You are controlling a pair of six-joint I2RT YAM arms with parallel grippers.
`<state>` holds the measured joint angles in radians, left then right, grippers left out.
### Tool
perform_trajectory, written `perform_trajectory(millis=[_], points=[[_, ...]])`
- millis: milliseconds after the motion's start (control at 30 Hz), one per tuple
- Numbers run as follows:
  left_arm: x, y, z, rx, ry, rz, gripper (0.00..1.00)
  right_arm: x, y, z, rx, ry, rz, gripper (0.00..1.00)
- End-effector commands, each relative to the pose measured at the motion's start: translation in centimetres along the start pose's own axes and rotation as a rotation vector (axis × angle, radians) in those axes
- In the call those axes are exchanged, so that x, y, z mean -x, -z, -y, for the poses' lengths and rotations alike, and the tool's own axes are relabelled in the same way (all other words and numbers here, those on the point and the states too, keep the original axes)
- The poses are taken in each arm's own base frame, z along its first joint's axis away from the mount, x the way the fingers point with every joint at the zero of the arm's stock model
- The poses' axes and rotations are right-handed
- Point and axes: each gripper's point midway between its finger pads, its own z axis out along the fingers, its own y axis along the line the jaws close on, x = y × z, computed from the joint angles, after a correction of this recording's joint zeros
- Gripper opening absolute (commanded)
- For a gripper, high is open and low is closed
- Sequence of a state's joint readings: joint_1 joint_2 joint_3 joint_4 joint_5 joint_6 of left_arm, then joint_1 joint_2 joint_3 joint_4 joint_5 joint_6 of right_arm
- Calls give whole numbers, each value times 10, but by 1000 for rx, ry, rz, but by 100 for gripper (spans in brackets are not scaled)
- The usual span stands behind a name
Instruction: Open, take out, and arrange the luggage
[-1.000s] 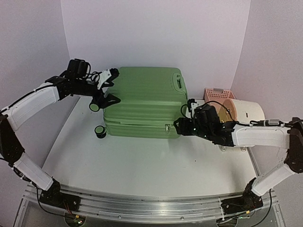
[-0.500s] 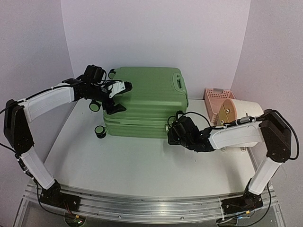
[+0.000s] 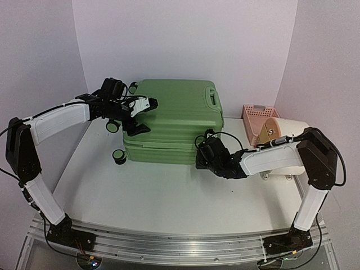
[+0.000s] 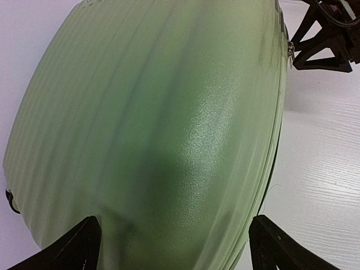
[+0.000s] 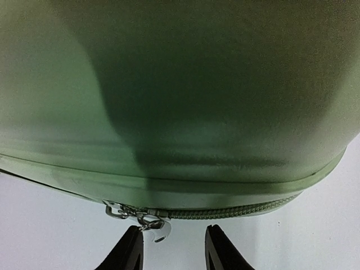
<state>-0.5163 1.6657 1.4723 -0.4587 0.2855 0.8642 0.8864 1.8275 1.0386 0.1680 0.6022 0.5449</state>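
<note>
The luggage [image 3: 174, 121], a light-green ribbed hard-shell suitcase, lies flat and zipped on the white table. My left gripper [image 3: 142, 115] is open wide across its upper left end, and in the left wrist view the shell [image 4: 169, 124] fills the space between the two black fingertips [image 4: 79, 242]. My right gripper [image 3: 199, 154] is low at the front right corner. In the right wrist view its jaws [image 5: 173, 233] stand a little apart with the silver zipper pull [image 5: 153, 224] hanging between them, against the left finger. The zipper runs along the seam of the luggage [image 5: 185, 84].
A pink slotted basket [image 3: 260, 112] and a cream cylinder drum [image 3: 289, 132] on its side stand at the right, behind my right arm. Three black-and-green wheels [image 3: 118, 156] stick out at the suitcase's left end. The flat wall is close behind.
My right gripper has slid left along the suitcase front to the zipper pull, and its jaws have narrowed. The left gripper moved right onto the suitcase's left end, then held still.
</note>
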Motion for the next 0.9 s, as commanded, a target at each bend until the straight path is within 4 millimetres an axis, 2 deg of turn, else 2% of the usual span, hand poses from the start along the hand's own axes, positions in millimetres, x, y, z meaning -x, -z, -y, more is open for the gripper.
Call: perform_trajectory(millis=[0, 267, 400, 633, 767, 867], points=[[17, 8, -11, 36, -21, 51, 92, 27, -7, 2, -15, -34, 60, 38], [15, 9, -8, 28, -16, 50, 92, 29, -11, 10, -8, -32, 45, 21], [15, 9, -7, 24, -15, 50, 92, 32, -12, 15, -10, -28, 44, 17], [12, 9, -4, 16, -19, 44, 92, 37, -13, 18, -4, -14, 45, 0], [14, 13, -5, 16, -21, 41, 92, 33, -10, 24, -10, -31, 39, 0], [19, 27, 3, -62, -17, 19, 95, 31, -7, 30, 12, -27, 19, 0]])
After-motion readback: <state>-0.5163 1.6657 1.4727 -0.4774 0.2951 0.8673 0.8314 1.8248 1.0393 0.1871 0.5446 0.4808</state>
